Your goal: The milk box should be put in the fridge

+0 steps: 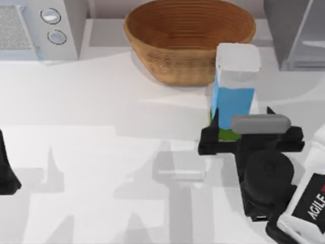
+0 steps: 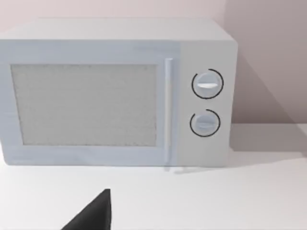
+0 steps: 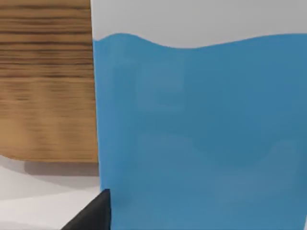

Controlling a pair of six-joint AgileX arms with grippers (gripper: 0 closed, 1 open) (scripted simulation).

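You have one milk box (image 1: 234, 89) standing just beside one woven basket (image 1: 188, 38), one fridge (image 1: 297, 33) to the right of that basket, one microwave (image 1: 38, 28) with two round knobs to its left, and two arms.

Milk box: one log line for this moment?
right tool at milk box base, grip unconfirmed | box upright beside basket | fridge top-right | left tool parked left edge
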